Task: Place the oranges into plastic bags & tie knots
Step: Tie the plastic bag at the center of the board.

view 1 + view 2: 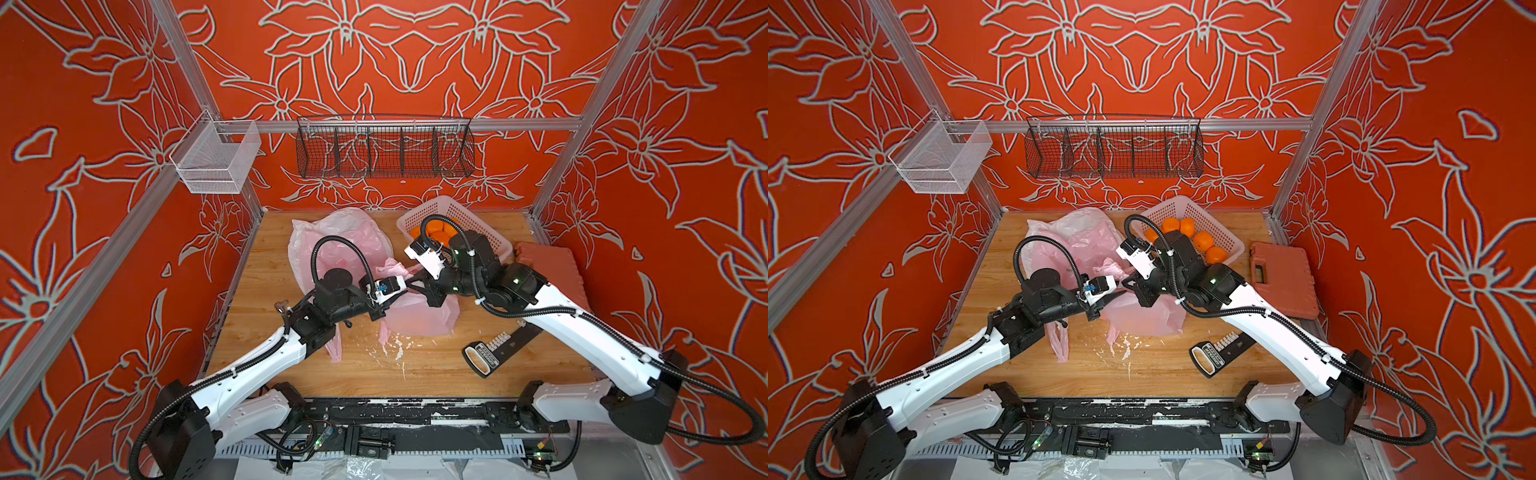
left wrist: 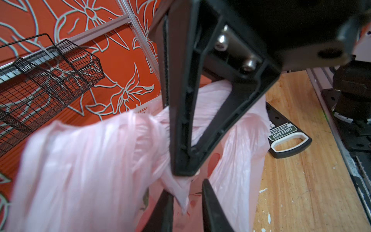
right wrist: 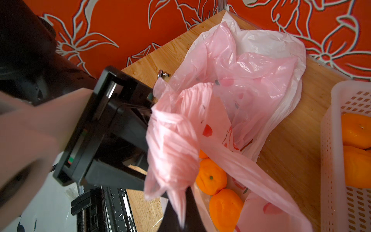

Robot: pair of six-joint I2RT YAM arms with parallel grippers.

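A pink plastic bag [image 1: 419,320] lies mid-table with oranges [image 3: 210,176] inside it. My right gripper [image 3: 181,213] is shut on one of its bunched handle straps [image 3: 172,152], shown up close in the left wrist view [image 2: 181,172]. Tip to tip with it, my left gripper [image 2: 187,202] is open; the strap's tip hangs loose between its fingers [image 2: 210,206]. Both grippers meet above the bag [image 1: 1142,316]. A second pink bag [image 3: 251,80] lies on a white bag [image 3: 271,42] at the back. More oranges [image 1: 1202,241] sit in the basket. I cannot make out any knots.
The pale perforated basket [image 1: 1187,208] stands at the back right. An orange tool case [image 1: 1283,282] lies against the right wall, and a black handled tool [image 1: 1212,357] lies in front of it. Wire baskets [image 1: 384,149] [image 1: 216,162] hang on the rails. White flakes dot the wood.
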